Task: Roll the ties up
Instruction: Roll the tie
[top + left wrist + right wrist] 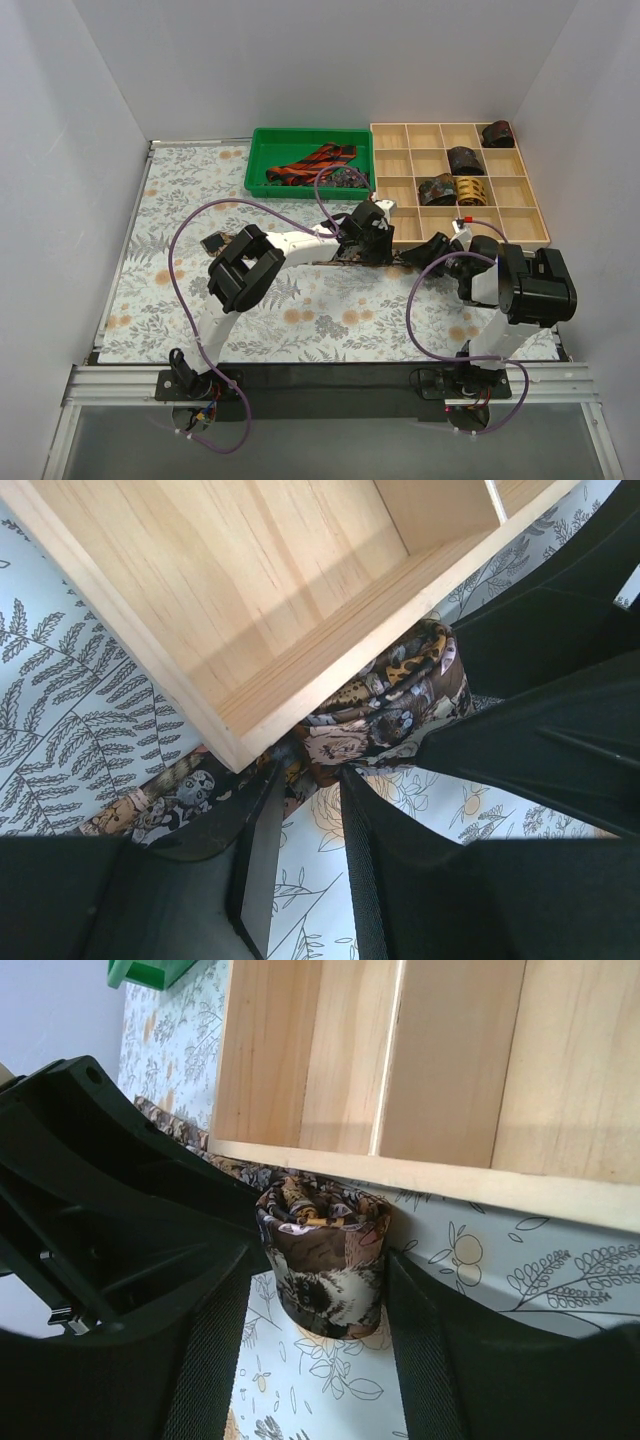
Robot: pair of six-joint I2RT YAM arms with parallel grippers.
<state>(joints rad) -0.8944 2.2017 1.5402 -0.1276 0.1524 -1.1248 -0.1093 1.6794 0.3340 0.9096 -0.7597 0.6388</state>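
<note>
Within right hand (318, 1312) — coiled tie (326, 1252)

so the bin (310, 131) sits back middle on the cover (200, 290) with loose ties (312, 165) piled in it, and the tray (510, 190) is just beside it on the right. four coils (464, 160) in the tray: one in the back right slot, one a row nearer and one slot left, two side by side in the third row. right in front of the tray's near wall lies a tie (390, 705), its rolled end between the right gripper (320, 1290) fingers, left gripper (310, 780) further left along it
</note>
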